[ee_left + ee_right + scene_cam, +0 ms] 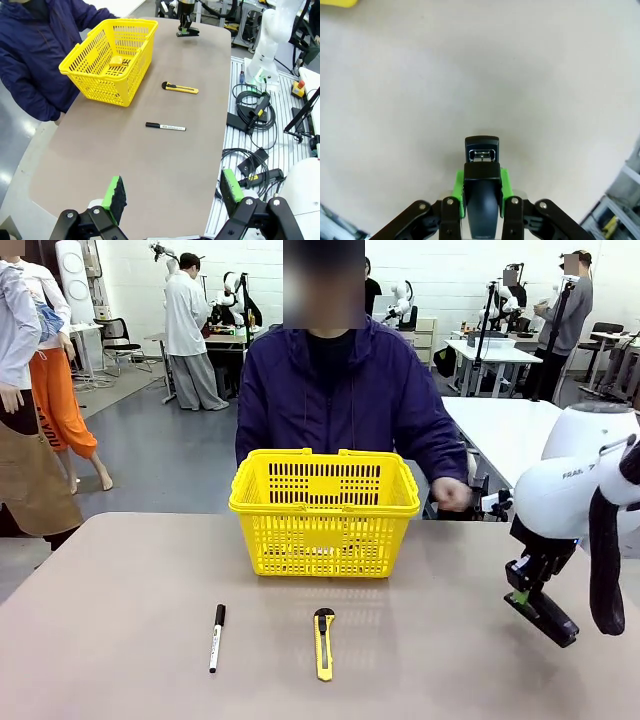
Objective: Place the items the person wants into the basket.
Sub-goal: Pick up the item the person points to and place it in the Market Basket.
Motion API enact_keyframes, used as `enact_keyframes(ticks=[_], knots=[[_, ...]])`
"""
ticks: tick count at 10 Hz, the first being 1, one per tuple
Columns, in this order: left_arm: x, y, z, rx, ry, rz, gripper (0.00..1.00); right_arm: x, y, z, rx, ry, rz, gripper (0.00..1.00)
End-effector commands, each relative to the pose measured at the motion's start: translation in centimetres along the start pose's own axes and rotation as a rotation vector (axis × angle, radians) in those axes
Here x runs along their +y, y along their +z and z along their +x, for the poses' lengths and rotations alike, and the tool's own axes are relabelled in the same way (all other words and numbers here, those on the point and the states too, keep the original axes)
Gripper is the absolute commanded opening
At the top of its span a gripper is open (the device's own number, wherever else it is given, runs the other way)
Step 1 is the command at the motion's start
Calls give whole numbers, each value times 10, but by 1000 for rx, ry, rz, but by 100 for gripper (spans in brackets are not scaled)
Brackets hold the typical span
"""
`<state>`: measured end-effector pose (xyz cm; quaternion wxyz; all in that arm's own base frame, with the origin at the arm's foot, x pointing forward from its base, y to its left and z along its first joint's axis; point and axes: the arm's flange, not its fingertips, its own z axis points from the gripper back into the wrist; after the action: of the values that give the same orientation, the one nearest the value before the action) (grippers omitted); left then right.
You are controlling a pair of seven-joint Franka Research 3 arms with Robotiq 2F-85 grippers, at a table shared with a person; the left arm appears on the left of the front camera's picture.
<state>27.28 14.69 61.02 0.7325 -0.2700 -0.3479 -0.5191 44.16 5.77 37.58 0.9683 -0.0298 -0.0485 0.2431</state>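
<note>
The yellow basket (325, 540) stands at the table's far middle, in front of the person (345, 390) in a navy jacket. In the left wrist view a small round yellow item, likely the tape measure (116, 61), lies inside the basket (100, 80). My right gripper (525, 600) hangs above the table's right side, shut on a black stapler (548, 618). In the right wrist view the stapler (481, 150) juts out between the green pads (504, 182), over bare tabletop. My left gripper (172, 192) is open with nothing in it, high over the table's near edge.
A white marker with a black cap (216, 637) and a yellow-and-black utility knife (323, 643) lie on the near middle of the table. The person's hand (452, 493) rests at the far right edge. Cables and gear (255, 115) lie on a rack beside the table.
</note>
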Motion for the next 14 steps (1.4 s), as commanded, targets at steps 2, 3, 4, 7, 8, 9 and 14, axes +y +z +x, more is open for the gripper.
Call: enact_keyframes(ticks=[2,3,4,7,8,9,14], knots=[[0,1,0,-13,-19,-3,97,13,121,-11,-45,-20,-2,0],[0,1,0,-13,-19,-3,97,18,169,-8,-60,-50,-8,0],[0,1,0,-13,-19,-3,97,25,213,-4,-84,-73,-29,0],[0,1,0,-13,-19,-3,97,38,294,16,-130,-142,-6,0],[0,1,0,-13,-19,-3,97,39,301,20,-128,-158,-5,0],[0,1,0,-13,-19,-3,97,39,301,23,-124,-168,2,0],[0,1,0,-13,-19,-3,97,38,309,4,-146,-117,-35,0]])
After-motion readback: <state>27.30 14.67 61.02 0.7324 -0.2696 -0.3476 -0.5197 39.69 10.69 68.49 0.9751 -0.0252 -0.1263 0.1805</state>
